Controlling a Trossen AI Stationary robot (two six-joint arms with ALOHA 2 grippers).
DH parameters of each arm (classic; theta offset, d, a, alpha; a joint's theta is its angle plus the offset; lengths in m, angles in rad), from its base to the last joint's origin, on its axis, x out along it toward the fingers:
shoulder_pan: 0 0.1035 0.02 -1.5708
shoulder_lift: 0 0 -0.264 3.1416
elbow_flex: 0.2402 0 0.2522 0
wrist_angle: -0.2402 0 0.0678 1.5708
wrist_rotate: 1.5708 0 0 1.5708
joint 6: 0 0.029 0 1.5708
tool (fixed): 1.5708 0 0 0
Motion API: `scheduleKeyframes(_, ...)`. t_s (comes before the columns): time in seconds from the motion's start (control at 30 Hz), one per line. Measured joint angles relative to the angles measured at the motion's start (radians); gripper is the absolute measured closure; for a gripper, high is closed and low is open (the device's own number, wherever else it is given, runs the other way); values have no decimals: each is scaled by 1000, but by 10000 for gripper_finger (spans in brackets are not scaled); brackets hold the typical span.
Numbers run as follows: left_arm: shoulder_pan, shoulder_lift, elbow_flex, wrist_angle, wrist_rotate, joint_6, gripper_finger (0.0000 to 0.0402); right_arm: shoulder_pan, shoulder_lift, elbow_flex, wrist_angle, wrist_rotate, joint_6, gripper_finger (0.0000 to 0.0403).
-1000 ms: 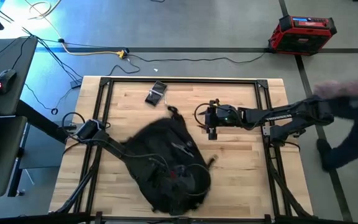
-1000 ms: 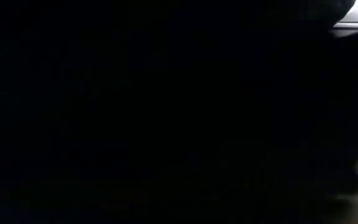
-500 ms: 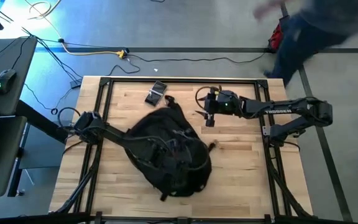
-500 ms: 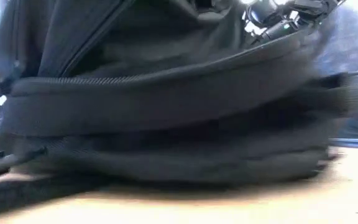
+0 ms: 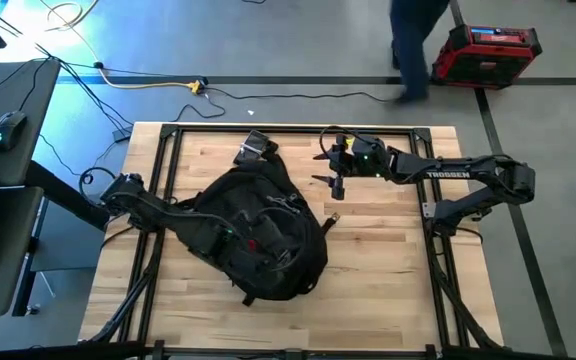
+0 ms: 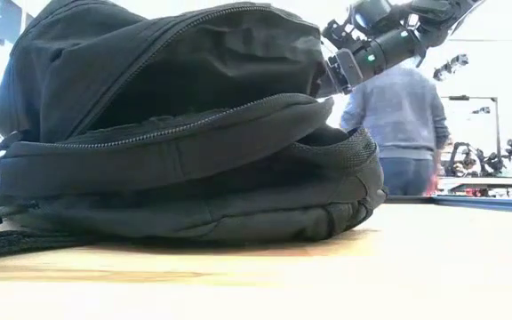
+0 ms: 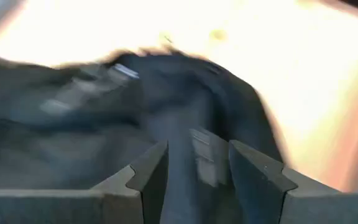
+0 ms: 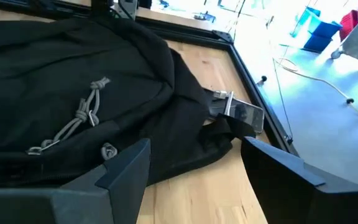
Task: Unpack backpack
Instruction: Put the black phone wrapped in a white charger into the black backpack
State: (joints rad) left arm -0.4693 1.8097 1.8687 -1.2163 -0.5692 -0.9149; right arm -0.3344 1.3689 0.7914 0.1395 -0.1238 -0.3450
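The backpack (image 5: 258, 235) lies in a heap just left of the table's (image 5: 388, 270) middle, its top reaching toward 12 o'clock, where a small phone-like device (image 5: 253, 150) pokes out beside it at the far rail. From 3 to 6 o'clock the wood is bare. The left claw (image 7: 197, 171) is over the bag, fingers apart and empty. The right claw (image 5: 334, 184) hangs at 1 o'clock, spread wide and empty, just beside the bag. A person (image 6: 403, 120) stands beyond the table's far edge.

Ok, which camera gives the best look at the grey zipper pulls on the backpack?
The right wrist view: the grey zipper pulls lie plainly on the backpack. The high view shows only faint specks, the low view just zipper seams, the left wrist view a blur.
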Motion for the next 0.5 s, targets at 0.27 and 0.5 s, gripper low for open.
scheduleKeyframes(0.27,257,-53,-26,-348,-143,-73,290,0,0,-1,0,-1,98,164)
scheduleKeyframes(0.5,649,-111,-158,-129,69,316,321,0,0,-2,-10,1,74,164)
